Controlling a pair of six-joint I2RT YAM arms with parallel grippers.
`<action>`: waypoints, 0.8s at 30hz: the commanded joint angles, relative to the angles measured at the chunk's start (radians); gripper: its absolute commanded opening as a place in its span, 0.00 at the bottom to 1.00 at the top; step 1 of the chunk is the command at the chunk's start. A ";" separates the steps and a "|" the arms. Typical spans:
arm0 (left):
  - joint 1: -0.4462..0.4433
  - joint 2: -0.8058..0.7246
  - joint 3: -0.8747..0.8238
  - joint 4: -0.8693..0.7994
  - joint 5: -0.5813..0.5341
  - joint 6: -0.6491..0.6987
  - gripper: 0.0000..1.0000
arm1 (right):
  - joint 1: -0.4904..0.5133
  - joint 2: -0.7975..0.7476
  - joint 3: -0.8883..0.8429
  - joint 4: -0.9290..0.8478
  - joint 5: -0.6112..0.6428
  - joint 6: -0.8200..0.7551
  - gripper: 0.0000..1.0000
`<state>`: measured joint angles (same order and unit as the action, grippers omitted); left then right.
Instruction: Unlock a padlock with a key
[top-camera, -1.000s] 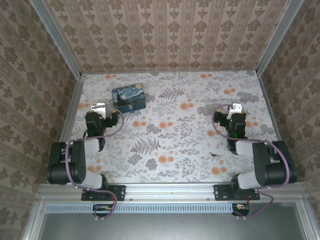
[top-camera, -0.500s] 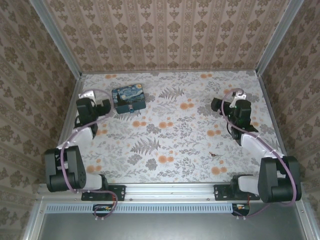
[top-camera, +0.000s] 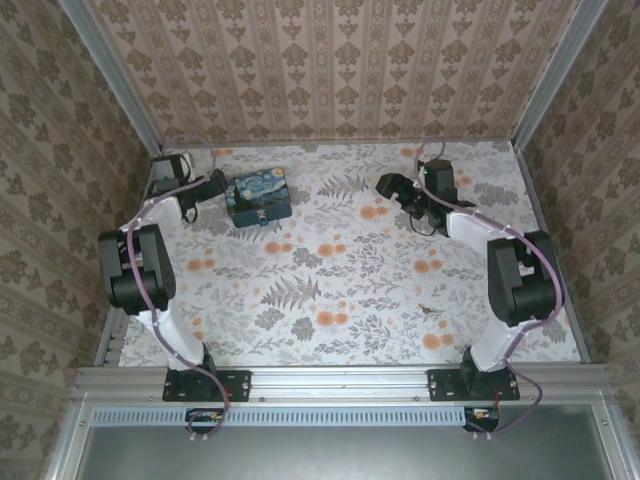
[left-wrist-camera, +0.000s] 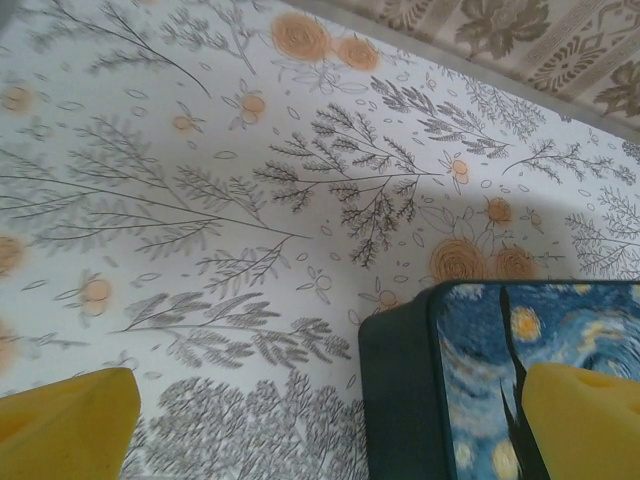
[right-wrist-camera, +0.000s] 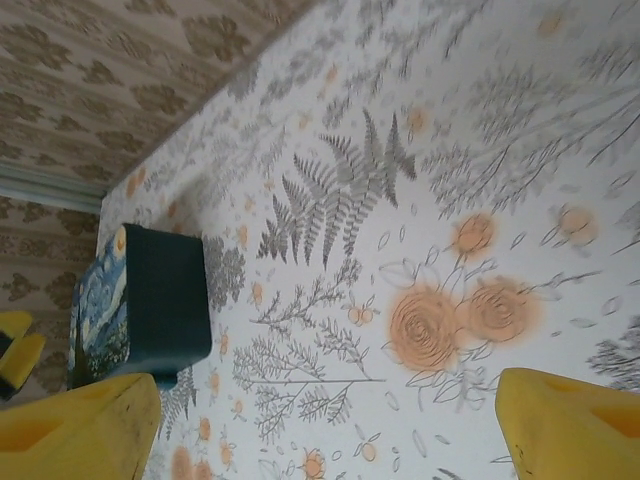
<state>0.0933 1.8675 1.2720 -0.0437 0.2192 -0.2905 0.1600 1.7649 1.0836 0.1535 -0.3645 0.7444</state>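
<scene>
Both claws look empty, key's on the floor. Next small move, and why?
Probably move the right claw further left toward the box, to steady it with the left claw. That claw is open, holds nothing and sits out at the far side of the floor.

arms (top-camera: 135, 265) (top-camera: 520, 275) 2 | hands (top-camera: 214, 186) (top-camera: 387, 185) 2 | box (top-camera: 257, 196) 1 | padlock (top-camera: 263, 213) 1 | key (top-camera: 432, 311) 1
</scene>
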 joint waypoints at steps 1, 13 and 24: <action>-0.030 0.055 0.092 -0.073 0.071 -0.029 1.00 | 0.029 0.068 0.055 -0.028 -0.056 0.075 0.87; -0.236 0.205 0.269 -0.135 0.091 -0.048 1.00 | 0.089 0.157 0.095 0.004 -0.063 0.095 0.82; -0.502 0.032 0.021 0.050 0.042 -0.268 1.00 | 0.124 0.008 -0.116 0.045 -0.020 0.101 0.78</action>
<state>-0.3634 1.9980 1.3613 -0.0597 0.2836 -0.4385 0.2695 1.8603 1.0317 0.1902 -0.4026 0.8375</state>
